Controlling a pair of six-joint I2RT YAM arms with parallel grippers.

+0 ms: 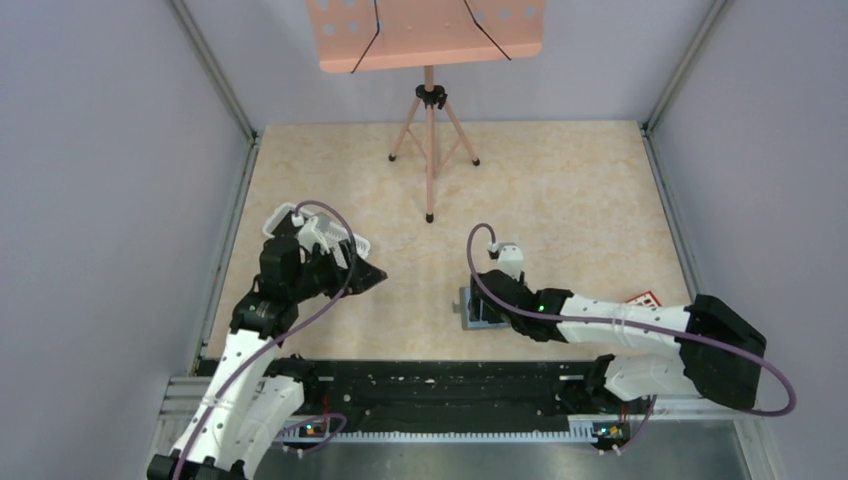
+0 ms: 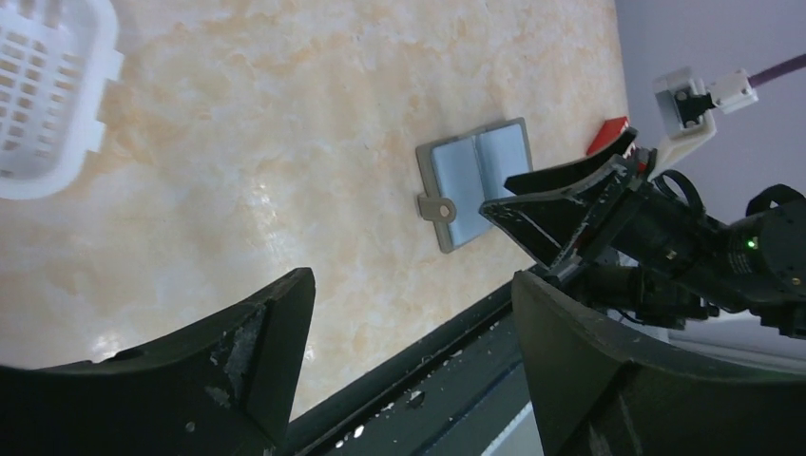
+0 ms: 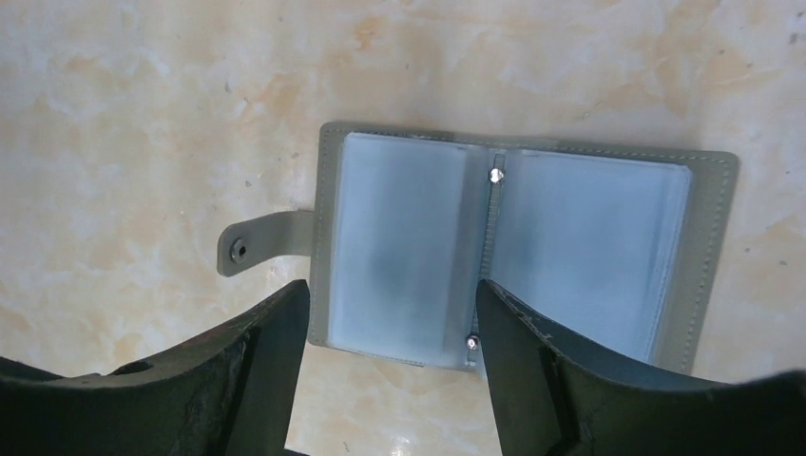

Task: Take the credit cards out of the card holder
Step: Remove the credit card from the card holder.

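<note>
The card holder [image 3: 409,237] lies open on the table, its two bluish-grey halves up and a snap tab sticking out to the left. It also shows in the top view [image 1: 466,304] and in the left wrist view [image 2: 472,180]. My right gripper [image 3: 390,328] is open and empty just above it, its fingers straddling one half; in the top view the gripper [image 1: 480,308] covers most of the holder. A red credit card [image 1: 643,298] lies on the table to the right, partly behind the right arm, and shows in the left wrist view [image 2: 606,136]. My left gripper [image 1: 366,276] is open and empty, well left of the holder.
A white ribbed plastic tray [image 1: 318,232] sits under the left arm and shows in the left wrist view [image 2: 47,95]. A pink music stand [image 1: 430,35] on a tripod stands at the back middle. Grey walls enclose the table on three sides. A black rail runs along the near edge.
</note>
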